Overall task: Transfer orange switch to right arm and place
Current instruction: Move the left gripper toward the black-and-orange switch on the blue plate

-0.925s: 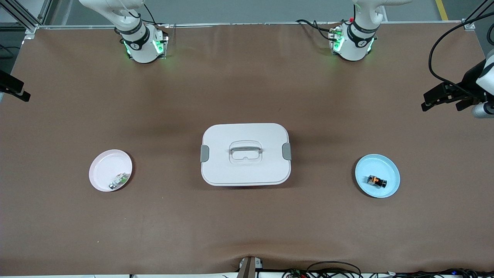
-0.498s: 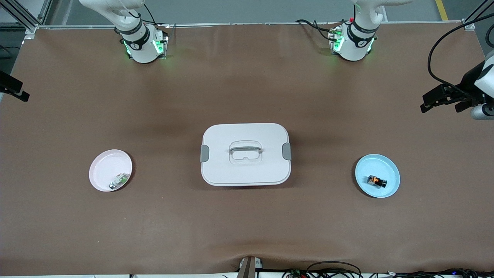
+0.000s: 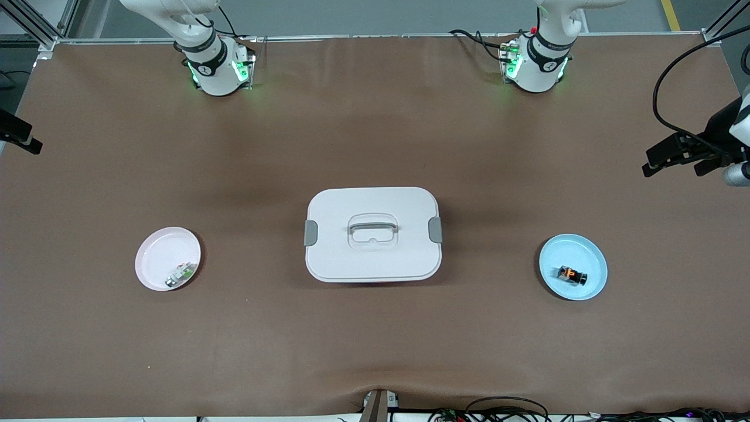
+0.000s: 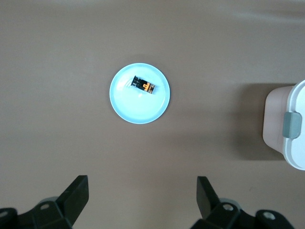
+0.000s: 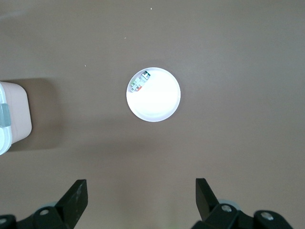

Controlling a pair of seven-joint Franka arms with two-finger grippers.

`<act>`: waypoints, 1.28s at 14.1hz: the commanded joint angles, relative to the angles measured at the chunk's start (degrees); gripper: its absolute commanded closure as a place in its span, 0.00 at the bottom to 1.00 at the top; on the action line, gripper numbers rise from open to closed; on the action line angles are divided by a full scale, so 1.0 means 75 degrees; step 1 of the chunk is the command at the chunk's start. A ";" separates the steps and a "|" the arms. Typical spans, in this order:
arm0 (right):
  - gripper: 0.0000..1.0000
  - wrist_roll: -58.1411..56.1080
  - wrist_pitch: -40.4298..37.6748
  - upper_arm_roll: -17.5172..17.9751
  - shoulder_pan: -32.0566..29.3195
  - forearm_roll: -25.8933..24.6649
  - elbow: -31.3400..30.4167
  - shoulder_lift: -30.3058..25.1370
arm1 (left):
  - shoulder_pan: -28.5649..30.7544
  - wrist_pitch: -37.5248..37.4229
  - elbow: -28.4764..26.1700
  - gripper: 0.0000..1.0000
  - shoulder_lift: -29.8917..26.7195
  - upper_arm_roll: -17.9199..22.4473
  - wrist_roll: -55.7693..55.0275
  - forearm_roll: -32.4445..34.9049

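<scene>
The orange switch [image 3: 572, 275] [image 4: 143, 85], a tiny black block with an orange middle, lies on the light blue plate [image 3: 589, 255] [image 4: 138, 107] toward the left arm's end of the table. High over the table's end, farther from the front camera than that plate, my left gripper [image 3: 674, 164] [image 4: 142, 186] hangs open and empty. My right gripper [image 3: 20, 140] [image 5: 140, 188] hangs open and empty over the right arm's end of the table, only partly inside the front view. Neither gripper touches anything.
A white lidded box [image 3: 373, 234] [image 4: 290, 126] [image 5: 14, 117] with grey side clasps and a handle sits mid-table. A pale pink plate [image 3: 161, 252] [image 5: 159, 102] toward the right arm's end holds a small green-white-silver piece [image 3: 181, 274] [image 5: 139, 82]. Cables lie along the table's front edge.
The left gripper has shifted slightly nearer the camera in the front view. The right gripper has slipped a little further out of that view. Nothing on the table moved.
</scene>
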 commanded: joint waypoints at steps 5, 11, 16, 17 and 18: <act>0.00 -0.0042 0.0006 0.0037 -0.0030 -0.0092 0.0021 -0.0059 | 0.0051 0.0234 0.0272 0.00 0.0330 0.0019 0.0291 -0.0071; 0.00 -0.0053 -0.0005 0.0025 -0.0042 -0.0092 0.0021 -0.0071 | 0.0332 0.0361 0.0261 0.00 0.1112 0.0171 0.0960 -0.0165; 0.00 -0.0065 -0.0087 0.0025 -0.0042 -0.0092 0.0009 -0.0082 | 0.0168 0.1709 0.0167 0.00 0.2169 0.0136 0.0960 -0.0071; 0.00 -0.0065 -0.0064 0.0037 -0.0042 -0.0092 0.0021 -0.0082 | 0.0157 0.1873 0.0144 0.00 0.2332 0.0136 0.0960 -0.0059; 0.00 -0.0065 -0.0064 0.0037 -0.0042 -0.0080 0.0021 -0.0082 | 0.0145 0.2072 0.0120 0.00 0.2520 0.0124 0.0960 -0.0048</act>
